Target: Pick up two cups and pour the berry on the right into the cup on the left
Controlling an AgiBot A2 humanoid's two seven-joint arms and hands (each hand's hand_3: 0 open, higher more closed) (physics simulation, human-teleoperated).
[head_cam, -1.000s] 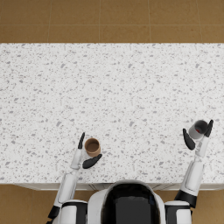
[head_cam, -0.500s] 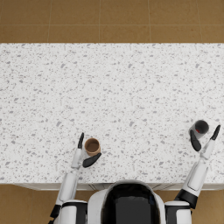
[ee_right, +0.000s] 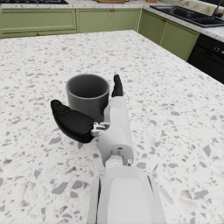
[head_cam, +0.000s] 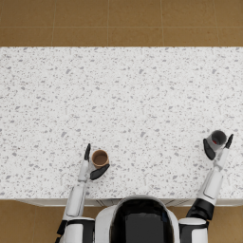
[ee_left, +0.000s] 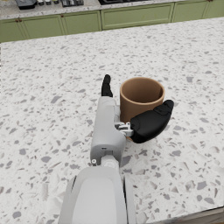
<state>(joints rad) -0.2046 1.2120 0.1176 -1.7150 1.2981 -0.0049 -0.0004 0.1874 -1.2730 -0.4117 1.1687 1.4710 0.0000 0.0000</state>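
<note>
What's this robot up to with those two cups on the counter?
It is getting ready to lift both cups. Its left hand is cupped around a brown cup near the front edge of the speckled counter, and its right hand is around a grey cup that has something red inside. Both cups stand upright on the counter, far apart; whether either grip has closed firmly cannot be told. Nothing has been poured yet.

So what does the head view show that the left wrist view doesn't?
Only the head view shows the grey cup with something red inside, the right hand around it, and the brown floor beyond the table. Only the left wrist view shows green cabinets behind the counter. Both show the brown cup standing on the speckled table with the left hand around it; whether it grips yet is unclear.
</note>
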